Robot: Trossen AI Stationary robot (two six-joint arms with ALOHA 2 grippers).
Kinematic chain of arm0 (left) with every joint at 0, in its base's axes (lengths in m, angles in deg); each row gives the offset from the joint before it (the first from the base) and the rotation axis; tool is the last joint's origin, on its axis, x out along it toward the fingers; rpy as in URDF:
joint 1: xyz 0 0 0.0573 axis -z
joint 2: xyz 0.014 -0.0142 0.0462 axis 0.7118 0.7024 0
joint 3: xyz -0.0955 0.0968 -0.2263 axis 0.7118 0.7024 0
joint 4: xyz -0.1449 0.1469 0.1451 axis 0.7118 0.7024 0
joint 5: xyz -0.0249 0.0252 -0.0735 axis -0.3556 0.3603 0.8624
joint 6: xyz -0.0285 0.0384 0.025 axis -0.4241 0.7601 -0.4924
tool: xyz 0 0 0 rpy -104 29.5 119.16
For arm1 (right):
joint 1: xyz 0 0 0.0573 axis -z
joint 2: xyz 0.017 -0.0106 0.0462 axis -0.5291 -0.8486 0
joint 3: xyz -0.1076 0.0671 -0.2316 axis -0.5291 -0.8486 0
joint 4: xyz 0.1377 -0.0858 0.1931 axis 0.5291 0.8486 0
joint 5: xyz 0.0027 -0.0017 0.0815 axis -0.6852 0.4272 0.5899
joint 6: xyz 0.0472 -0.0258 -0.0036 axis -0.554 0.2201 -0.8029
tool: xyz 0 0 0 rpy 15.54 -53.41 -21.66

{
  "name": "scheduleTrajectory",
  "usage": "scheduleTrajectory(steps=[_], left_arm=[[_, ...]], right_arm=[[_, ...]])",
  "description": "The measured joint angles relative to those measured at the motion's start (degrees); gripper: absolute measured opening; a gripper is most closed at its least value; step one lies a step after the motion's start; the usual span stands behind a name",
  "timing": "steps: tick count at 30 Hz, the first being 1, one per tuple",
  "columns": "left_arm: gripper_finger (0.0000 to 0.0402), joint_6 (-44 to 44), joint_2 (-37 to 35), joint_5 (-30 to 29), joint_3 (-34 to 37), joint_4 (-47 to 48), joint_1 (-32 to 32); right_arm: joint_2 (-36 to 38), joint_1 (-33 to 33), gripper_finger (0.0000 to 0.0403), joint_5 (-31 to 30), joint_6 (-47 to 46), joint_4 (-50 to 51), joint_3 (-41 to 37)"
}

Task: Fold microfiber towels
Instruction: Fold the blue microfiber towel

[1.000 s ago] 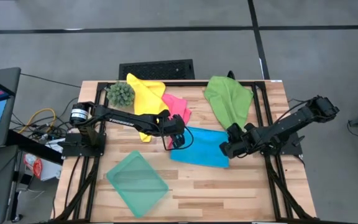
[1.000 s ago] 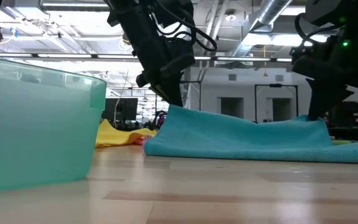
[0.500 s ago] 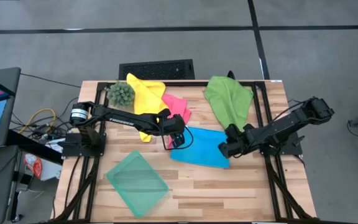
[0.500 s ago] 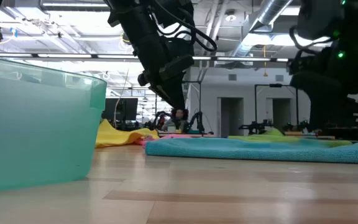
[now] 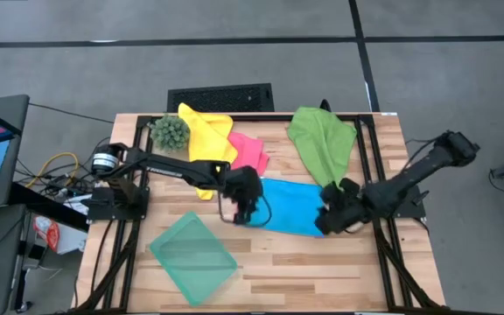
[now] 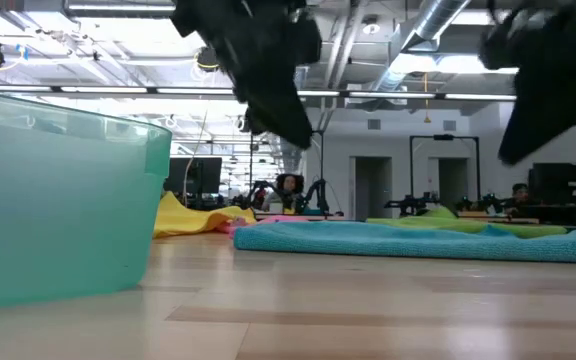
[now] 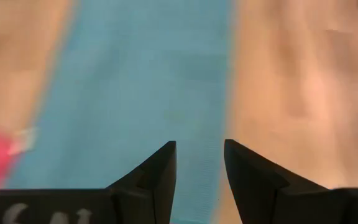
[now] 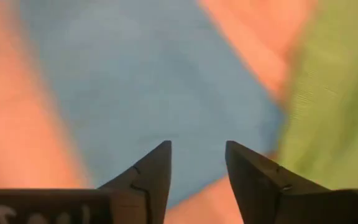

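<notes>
The bright blue microfiber towel [image 5: 289, 208] lies flat on the wooden table as a rectangle; in the low view it is a low band [image 6: 408, 240]. My left gripper [image 5: 241, 213] hovers open over the towel's left end [image 7: 148, 81]. My right gripper [image 5: 329, 223] hovers open over its right end [image 8: 148, 81]. Both are lifted clear of the cloth, left [image 6: 268, 70] and right [image 6: 548, 80]. The yellow towel [image 5: 204, 136], the pink towel [image 5: 250, 150] and the green towel [image 5: 322, 140] lie loose toward the far edge.
A translucent teal tray [image 5: 192, 256] stands near the front left, large in the low view [image 6: 58, 200]. A spiky green ball plant [image 5: 171, 131] sits at the far left by the yellow towel. Bare wood lies along the near edge to the right of the tray.
Both grippers have opened and let go of the blue towel. Its two raised ends have dropped, and it now lies flat. Both grippers have then risen and moved a little toward the table's near edge.
</notes>
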Motion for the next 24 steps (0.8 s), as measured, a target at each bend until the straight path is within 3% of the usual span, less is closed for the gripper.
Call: scheduleTrajectory(steps=[4,9,11,15,21,24], left_arm=[[0.0126,6.4,-0.4,0.9,0.0,0.9,5.0],[0.0126,13.0,-0.4,-10.5,2.9,-5.0,10.5],[0.0127,13.1,-0.4,-13.9,4.7,-9.1,11.5],[0.0144,14.0,-0.4,-13.6,7.8,-10.8,12.2],[0.0192,14.6,-0.3,-12.7,10.1,-8.5,12.1],[0.0213,16.3,-0.3,-15.3,11.1,-8.6,12.1]], right_arm=[[2.0,-9.6,0.0187,-0.1,4.4,-6.0,-2.0],[-2.6,-16.9,0.0177,-4.5,4.6,-8.0,-3.4],[-5.4,-17.9,0.0175,-5.1,4.6,-10.0,-3.5],[-10.7,-19.0,0.0181,-5.0,6.1,-14.4,-3.5],[-15.1,-19.9,0.022,-4.9,8.4,-18.5,-3.5],[-15.7,-19.9,0.0235,-5.0,7.1,-17.7,-3.5]])
